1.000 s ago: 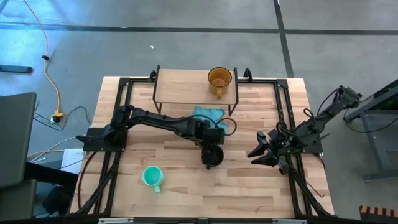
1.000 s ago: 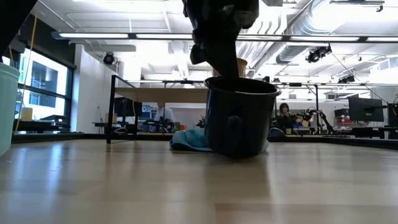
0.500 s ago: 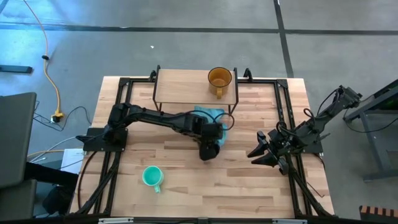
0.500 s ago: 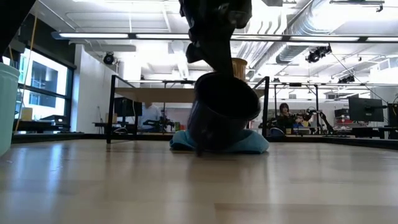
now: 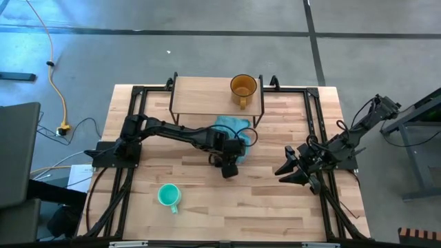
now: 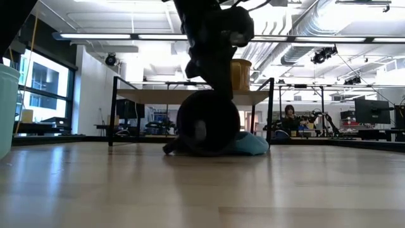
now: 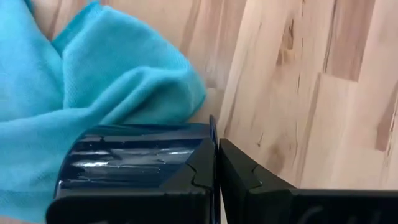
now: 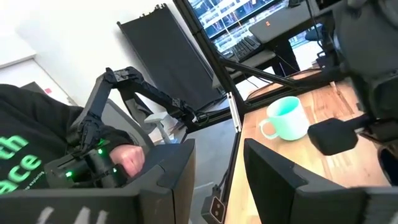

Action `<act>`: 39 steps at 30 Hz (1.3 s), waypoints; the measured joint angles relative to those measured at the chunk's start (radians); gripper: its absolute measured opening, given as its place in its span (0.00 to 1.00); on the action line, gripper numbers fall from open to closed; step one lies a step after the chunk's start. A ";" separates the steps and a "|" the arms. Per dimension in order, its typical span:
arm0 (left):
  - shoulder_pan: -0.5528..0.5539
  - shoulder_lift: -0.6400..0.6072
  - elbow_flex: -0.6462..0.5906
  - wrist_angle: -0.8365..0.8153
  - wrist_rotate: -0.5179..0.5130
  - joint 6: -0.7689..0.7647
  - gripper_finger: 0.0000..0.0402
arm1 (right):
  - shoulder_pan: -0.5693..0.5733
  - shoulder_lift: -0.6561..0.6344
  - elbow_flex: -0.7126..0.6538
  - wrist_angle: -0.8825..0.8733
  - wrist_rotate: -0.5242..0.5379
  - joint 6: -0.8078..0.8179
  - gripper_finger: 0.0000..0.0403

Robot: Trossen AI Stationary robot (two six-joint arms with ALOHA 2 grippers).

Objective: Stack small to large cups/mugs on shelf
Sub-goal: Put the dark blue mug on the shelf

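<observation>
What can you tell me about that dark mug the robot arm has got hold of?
The dark mug looks glossy navy-black, like glazed ceramic. It is tipped on its side near the middle of the table, its open mouth facing the low camera, and lies against the crumpled blue cloth. The left claw is shut on its rim, one finger inside and one outside.

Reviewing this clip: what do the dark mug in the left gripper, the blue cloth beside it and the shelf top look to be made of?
Dark mug: glossy navy-black, likely glazed ceramic or enamel, given the sharp reflections on its wall. Blue cloth: soft matte fabric with a fine weave, possibly microfibre, lying in folds. Shelf top: pale wood, showing grain and a low sheen.
</observation>
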 joint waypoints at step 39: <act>-0.002 -0.002 0.001 0.021 0.083 0.003 0.00 | 0.000 0.068 0.002 -0.356 0.266 0.213 0.32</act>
